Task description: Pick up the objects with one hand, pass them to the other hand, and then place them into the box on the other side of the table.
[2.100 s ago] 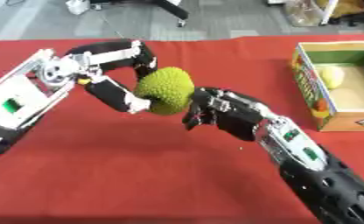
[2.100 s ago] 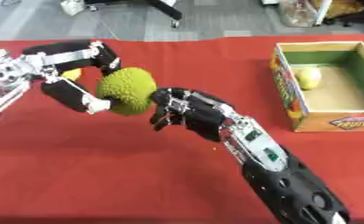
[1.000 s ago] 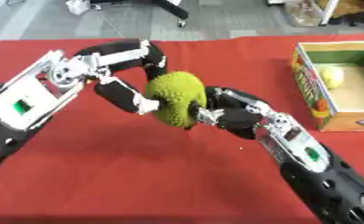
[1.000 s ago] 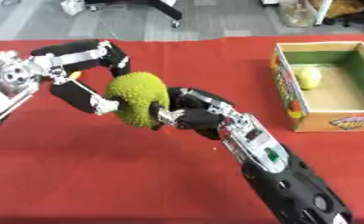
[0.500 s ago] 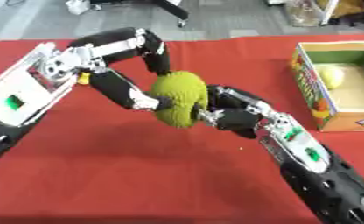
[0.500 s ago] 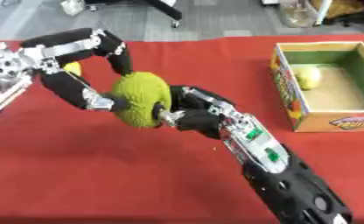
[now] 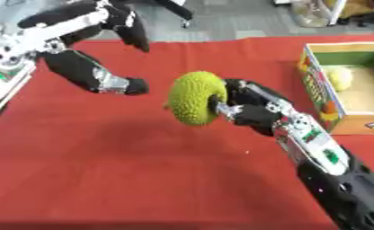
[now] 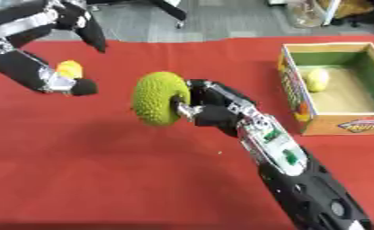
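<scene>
Handover done: bumpy green jackfruit-like fruit (image 7: 196, 98) sits centre frame above the red tablecloth (image 7: 127, 179), now gripped only by the right hand (image 7: 249, 110), fingers curled round it. Left hand (image 7: 104, 54), upper left, has let go and pulled back, fingers spread, holding nothing. Cardboard box (image 8: 331, 123) w/ a pale yellow fruit (image 8: 317, 79) waits at right; next step is prob. carrying it over.

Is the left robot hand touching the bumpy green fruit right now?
No. The left robot hand is open and apart from the bumpy green fruit, which only the right robot hand holds above the red table.
</scene>
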`<act>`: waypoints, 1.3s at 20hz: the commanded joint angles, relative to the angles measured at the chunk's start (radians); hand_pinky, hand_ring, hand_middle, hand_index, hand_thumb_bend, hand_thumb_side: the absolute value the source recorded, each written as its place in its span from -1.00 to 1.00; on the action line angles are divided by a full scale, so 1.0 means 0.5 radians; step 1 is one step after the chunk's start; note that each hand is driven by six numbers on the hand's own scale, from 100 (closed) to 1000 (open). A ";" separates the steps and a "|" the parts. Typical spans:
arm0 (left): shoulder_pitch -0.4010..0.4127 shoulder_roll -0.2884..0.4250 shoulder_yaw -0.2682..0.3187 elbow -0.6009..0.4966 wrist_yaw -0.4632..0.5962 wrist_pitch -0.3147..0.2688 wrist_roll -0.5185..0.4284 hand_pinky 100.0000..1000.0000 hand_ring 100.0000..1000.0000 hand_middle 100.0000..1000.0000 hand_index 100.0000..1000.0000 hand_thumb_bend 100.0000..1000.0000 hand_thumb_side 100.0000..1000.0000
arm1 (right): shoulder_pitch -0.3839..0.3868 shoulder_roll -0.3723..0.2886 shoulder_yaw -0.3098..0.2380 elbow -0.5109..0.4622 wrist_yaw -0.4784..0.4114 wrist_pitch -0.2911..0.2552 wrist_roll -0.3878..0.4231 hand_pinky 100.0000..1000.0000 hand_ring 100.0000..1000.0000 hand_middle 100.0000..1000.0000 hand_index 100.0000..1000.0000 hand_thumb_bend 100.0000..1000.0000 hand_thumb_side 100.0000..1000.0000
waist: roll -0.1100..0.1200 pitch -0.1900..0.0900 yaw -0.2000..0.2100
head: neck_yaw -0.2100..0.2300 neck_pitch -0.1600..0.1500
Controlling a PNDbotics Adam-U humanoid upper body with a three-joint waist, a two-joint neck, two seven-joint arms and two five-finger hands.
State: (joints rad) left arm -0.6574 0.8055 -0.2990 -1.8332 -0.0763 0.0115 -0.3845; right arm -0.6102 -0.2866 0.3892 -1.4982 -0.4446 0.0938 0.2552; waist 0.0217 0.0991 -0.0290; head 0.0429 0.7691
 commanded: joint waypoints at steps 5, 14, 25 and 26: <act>0.204 0.109 0.279 -0.098 -0.014 0.014 0.281 0.38 0.27 0.15 0.21 0.01 -0.13 | -0.140 -0.293 -0.236 -0.032 0.018 -0.099 -0.187 0.17 0.11 -0.35 -0.69 -1.00 -1.00 | 0.008 0.006 0.015 | -0.011 0.002; 0.572 0.063 0.480 0.004 0.005 0.036 0.546 0.36 0.25 0.12 0.17 -0.05 -0.15 | -0.192 -0.775 -0.640 0.425 0.638 -0.224 -0.597 0.18 0.10 -0.36 -0.66 -1.00 -1.00 | -0.004 0.014 0.027 | -0.019 0.002; 0.724 0.032 0.579 0.092 -0.003 0.032 0.669 0.35 0.25 0.11 0.16 -0.06 -0.15 | -0.018 -0.994 -0.856 0.855 1.551 -0.251 -0.557 0.32 0.34 -0.02 0.14 -0.82 -0.39 | -0.026 0.000 0.024 | -0.003 0.002; 0.727 0.030 0.582 0.098 -0.005 0.032 0.673 0.35 0.25 0.11 0.16 -0.06 -0.15 | -0.009 -0.999 -0.866 0.855 1.604 -0.272 -0.510 0.34 0.37 0.02 0.28 -0.67 -0.22 | -0.027 -0.001 0.024 | -0.002 0.002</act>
State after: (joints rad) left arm -0.2876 0.8015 -0.0287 -1.7809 -0.0783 0.0279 -0.0549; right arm -0.5997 -0.7352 -0.0259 -1.0658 0.3172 -0.0327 -0.0262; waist 0.0212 0.1024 -0.0175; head 0.0393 0.7715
